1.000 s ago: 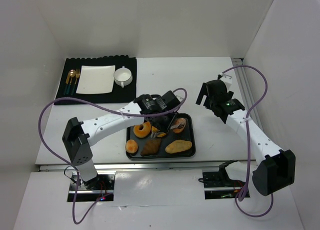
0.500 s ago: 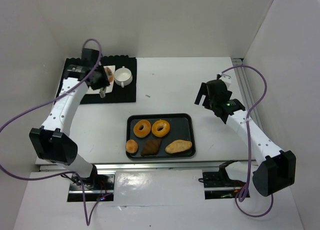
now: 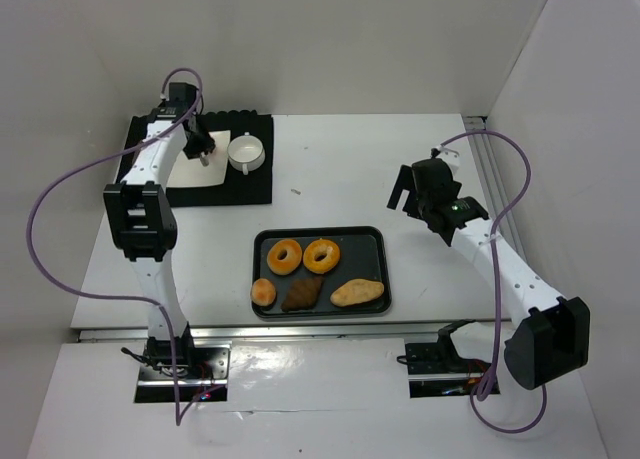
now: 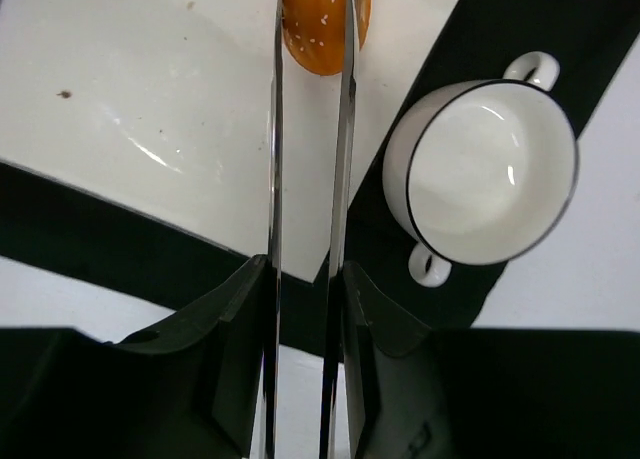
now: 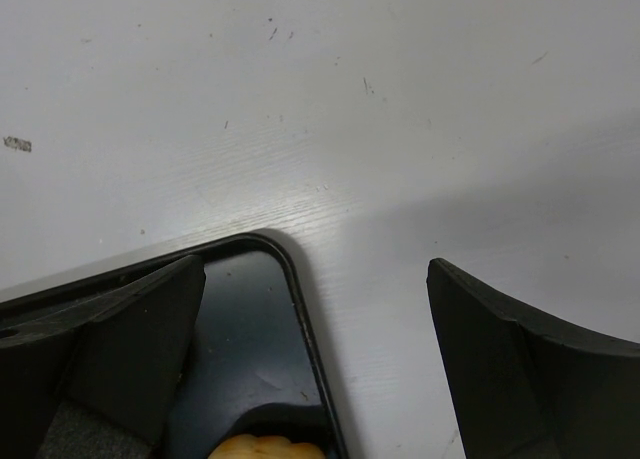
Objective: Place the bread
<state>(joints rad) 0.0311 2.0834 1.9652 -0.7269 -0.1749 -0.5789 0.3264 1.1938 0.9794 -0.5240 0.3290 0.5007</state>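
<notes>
A sesame-topped bread (image 4: 320,34) sits pinched between the two long thin blades of my left gripper (image 4: 313,9), which is shut on it. It hangs over the right part of the white square plate (image 4: 150,109). In the top view the left gripper (image 3: 203,155) is at the back left over that plate (image 3: 215,174); the bread itself is too small to make out there. My right gripper (image 5: 317,269) stands open and holds nothing, hovering over the bare table just beyond the far right corner of the black tray (image 5: 300,309). It shows in the top view (image 3: 415,191) to the right of the tray (image 3: 375,234).
A white two-handled cup (image 4: 480,179) stands on the black mat (image 4: 100,239) just right of the plate. The tray holds two doughnuts (image 3: 285,256) (image 3: 321,255), a round bun (image 3: 263,292), a brown pastry (image 3: 302,293) and a long loaf (image 3: 358,293). White walls close in the table.
My left arm has swung from the tray to the plate at the back left, carrying the bread. The tray's far right spot is now bare. The right arm has stayed put.
</notes>
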